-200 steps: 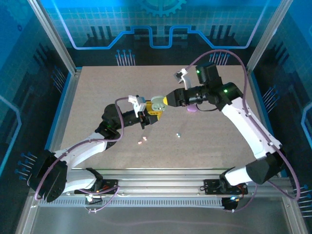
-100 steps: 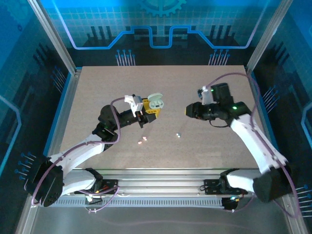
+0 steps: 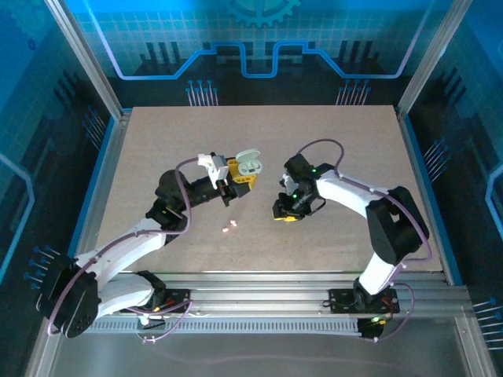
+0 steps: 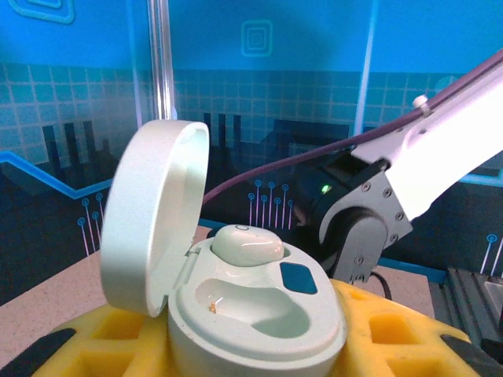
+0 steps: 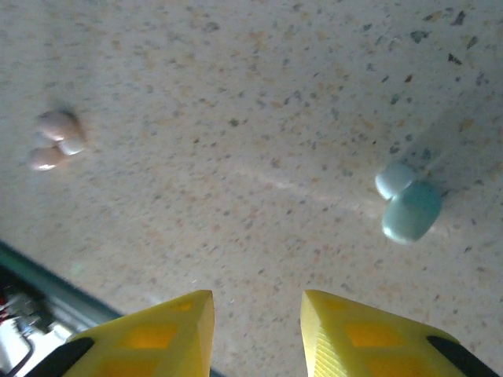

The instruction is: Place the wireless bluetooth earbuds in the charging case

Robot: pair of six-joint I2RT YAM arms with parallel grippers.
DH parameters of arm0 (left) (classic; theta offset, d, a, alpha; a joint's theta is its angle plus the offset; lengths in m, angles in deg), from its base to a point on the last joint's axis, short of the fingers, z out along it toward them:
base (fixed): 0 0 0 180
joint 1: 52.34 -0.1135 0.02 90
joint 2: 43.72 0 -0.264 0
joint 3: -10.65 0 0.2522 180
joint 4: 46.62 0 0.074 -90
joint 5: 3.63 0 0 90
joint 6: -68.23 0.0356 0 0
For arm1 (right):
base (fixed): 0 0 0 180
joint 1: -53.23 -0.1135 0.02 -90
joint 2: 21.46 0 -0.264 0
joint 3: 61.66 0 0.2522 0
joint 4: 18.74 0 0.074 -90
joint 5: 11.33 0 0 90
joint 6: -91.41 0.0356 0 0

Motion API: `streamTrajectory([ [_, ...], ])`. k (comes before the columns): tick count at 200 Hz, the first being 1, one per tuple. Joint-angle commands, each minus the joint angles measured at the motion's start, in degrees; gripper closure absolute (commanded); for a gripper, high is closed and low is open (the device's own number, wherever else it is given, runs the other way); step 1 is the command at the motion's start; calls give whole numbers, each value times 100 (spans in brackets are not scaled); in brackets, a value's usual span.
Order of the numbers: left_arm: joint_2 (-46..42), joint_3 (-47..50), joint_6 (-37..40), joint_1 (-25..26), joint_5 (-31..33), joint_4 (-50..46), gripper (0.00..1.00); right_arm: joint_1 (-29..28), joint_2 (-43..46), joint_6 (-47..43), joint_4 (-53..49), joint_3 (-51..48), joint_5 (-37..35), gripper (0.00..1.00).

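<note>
The case (image 4: 259, 314) is cut off by the bottom edge of the left wrist view. Its lower half is buried between the yellow fingers (image 4: 102, 345) of the left gripper (image 3: 238, 179), so how deep it sits there cannot be told. It is clamped firmly, with the lid (image 4: 149, 212) swung up and open to the left. One mint earbud (image 4: 247, 245) is seen lodged in the far socket. The near socket is empty, apart from a small amber speck that cannot be made out. Over in the right wrist view, the fingers of the right gripper (image 5: 257, 302) are sliced off by the bottom edge. They are parted, nothing is held between them, and speckled table (image 5: 236, 94) is seen through the gap. A second mint earbud (image 5: 409, 210) is lying on the table ahead and to the right of the tips, clear of them. The pink earbuds (image 5: 55, 140) are blurred into one clump at far left, well apart from the fingers, and their count is hard to tell.
</note>
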Motion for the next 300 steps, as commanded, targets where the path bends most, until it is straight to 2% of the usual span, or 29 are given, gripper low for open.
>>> streamTrajectory([
  [1, -197, 117, 178, 41, 104, -20, 73, -187, -256, 170, 15, 217, -556, 64],
  [40, -196, 120, 203, 48, 108, -55, 73, -236, -399, 316, 294, 138, -761, 63],
  [128, -154, 101, 174, 46, 84, -45, 73, -306, -688, 229, -12, 274, -1016, 62],
  [300, -99, 9, 167, 47, 35, -64, 73, -307, -239, -105, -595, 229, -1419, 58],
])
